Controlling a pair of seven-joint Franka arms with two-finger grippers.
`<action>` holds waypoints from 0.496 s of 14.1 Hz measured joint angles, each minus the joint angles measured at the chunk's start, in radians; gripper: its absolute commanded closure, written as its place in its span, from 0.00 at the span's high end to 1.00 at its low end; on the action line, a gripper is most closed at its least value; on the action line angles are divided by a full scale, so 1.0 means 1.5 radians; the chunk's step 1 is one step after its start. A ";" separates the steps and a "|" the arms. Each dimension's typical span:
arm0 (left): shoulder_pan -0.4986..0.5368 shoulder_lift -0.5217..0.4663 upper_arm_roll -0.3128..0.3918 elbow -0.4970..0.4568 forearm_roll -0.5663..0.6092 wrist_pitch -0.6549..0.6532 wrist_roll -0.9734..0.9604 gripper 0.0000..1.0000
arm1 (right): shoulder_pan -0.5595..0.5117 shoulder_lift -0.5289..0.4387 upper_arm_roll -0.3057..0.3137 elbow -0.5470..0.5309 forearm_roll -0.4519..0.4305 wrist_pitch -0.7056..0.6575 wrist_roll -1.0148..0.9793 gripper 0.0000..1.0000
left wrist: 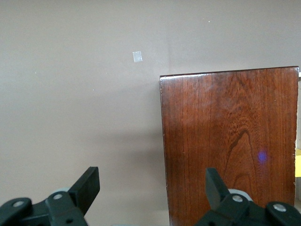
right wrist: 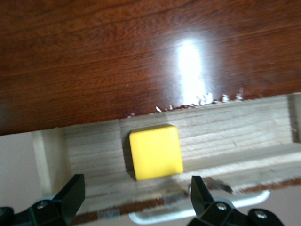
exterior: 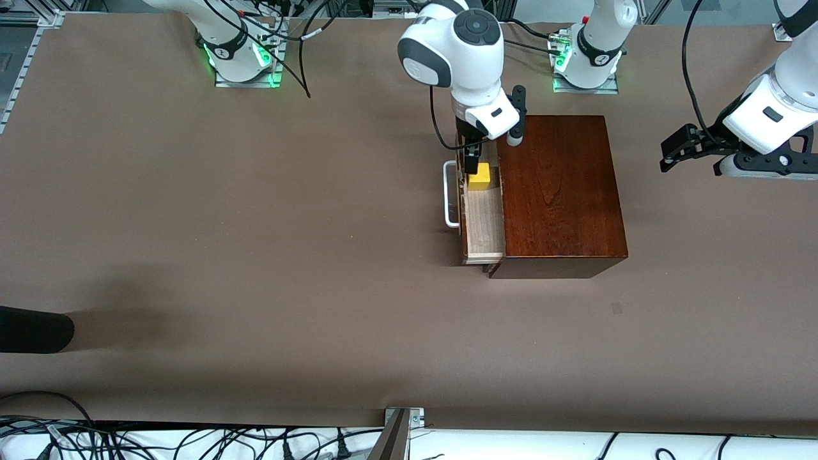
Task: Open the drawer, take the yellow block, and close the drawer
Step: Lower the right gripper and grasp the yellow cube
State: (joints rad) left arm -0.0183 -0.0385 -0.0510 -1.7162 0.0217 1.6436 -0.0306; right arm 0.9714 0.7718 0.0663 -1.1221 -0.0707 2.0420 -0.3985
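- While the drawer [exterior: 482, 217] stands pulled out of the wooden box [exterior: 559, 191] toward the right arm's end of the table, the yellow block [exterior: 479, 176] lies on its pale floor, in the part of the drawer farther from the front camera.
- Over that block hangs the right gripper [right wrist: 136, 195], fingers spread wide with nothing between them; in its wrist view the cube sits in line with the gap.
- Out past the box at the left arm's end of the table [exterior: 255, 255], the left gripper [left wrist: 153, 188] waits, its fingers also spread and holding nothing.
- Judging by its look, the block is a small, rigid, light cube with smooth plain faces, so it could slip under a shallow pinch. Two flat side faces, taken squarely and low, seem the best hold.
- With the drawer's pale walls and the box's edge just beside the cube, the fingers would have to drop cleanly into the narrow space.
- For closing, the white bar handle [exterior: 451, 195] or the dark front offers a stiff surface to push.
- From the front, the right wrist covers the drawer's farther end and part of the block, so how deep the fingers reach is hard to judge.
- Possibly the cube touches the drawer's wall next to the box; the wrist view shows only a thin shadow there.
- Both wrist views cut off their grippers' bodies.
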 measured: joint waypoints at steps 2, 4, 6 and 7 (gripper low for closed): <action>0.000 0.000 -0.001 0.000 0.000 0.000 0.000 1.00 | 0.000 0.025 -0.001 0.013 0.000 0.018 -0.001 1.00; 0.000 0.000 -0.001 0.000 0.000 0.000 0.001 1.00 | 0.000 0.049 -0.002 0.042 0.000 0.021 -0.002 1.00; 0.000 0.000 -0.002 0.000 0.000 0.000 0.001 1.00 | 0.001 0.059 -0.003 0.057 0.000 0.021 -0.004 1.00; 0.000 0.000 -0.002 0.000 0.000 0.000 0.001 1.00 | 0.003 0.061 -0.003 0.059 -0.002 0.021 -0.004 1.00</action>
State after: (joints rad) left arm -0.0183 -0.0385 -0.0535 -1.7162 0.0217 1.6436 -0.0293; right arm 0.9765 0.8630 0.0624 -1.0329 -0.0741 2.0729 -0.4049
